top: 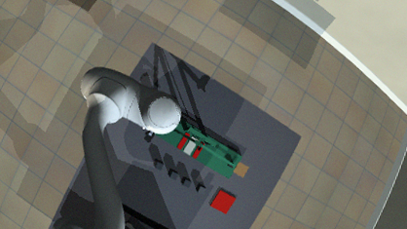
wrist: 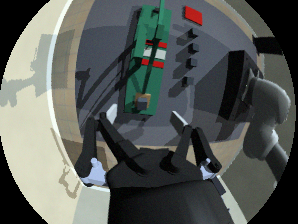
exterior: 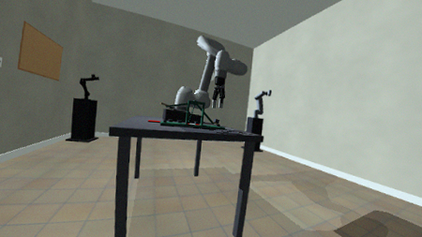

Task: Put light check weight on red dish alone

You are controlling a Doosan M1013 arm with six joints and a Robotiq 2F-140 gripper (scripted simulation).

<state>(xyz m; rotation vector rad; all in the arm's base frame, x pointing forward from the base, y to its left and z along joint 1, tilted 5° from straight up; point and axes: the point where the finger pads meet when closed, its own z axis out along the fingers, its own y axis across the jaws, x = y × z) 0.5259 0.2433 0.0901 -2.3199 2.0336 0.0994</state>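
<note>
The pincer (wrist: 150, 137) hangs wide open and empty above the balance's (top: 208, 151) near pan, where a weight (wrist: 143, 102) lies. Four more weights (top: 178, 169) stand in one row on the table (top: 262, 142) beside the balance; the single red dish (top: 222, 202) lies past the row's far end.

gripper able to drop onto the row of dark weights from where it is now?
Probably yes. The gripper hangs open above the balance, holding nothing; the weights stand uncovered beside it, with nothing over them.
</note>
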